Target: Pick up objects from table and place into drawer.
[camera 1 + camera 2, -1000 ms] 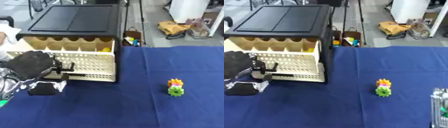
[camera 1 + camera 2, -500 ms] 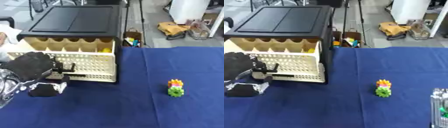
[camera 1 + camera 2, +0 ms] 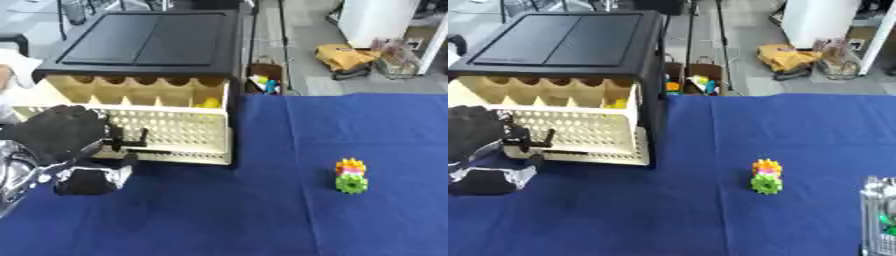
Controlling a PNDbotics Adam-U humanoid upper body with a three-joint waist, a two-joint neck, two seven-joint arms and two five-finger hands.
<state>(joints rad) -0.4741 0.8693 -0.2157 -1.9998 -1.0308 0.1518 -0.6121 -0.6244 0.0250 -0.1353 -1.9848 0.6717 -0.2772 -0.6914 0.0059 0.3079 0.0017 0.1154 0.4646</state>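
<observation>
A black cabinet [image 3: 153, 42] stands at the back left of the blue table, with its cream perforated drawer [image 3: 166, 132] pulled out. Something yellow [image 3: 208, 103] lies in the drawer's right rear compartment. My black left hand [image 3: 59, 136] is at the drawer front, its fingers curled round the dark drawer handle [image 3: 133, 143]. A small toy stack of orange, pink and green gears [image 3: 351, 175] stands alone on the cloth, far to the right of that hand. Only a silver part of my right hand [image 3: 878, 216] shows at the lower right edge of the right eye view.
The blue cloth [image 3: 289, 220] covers the table up to its far edge behind the toy. Beyond that edge, on the floor, are a box of small items [image 3: 262, 82] and a yellow bag [image 3: 346, 56]. A white cloth [image 3: 12, 70] shows at the far left.
</observation>
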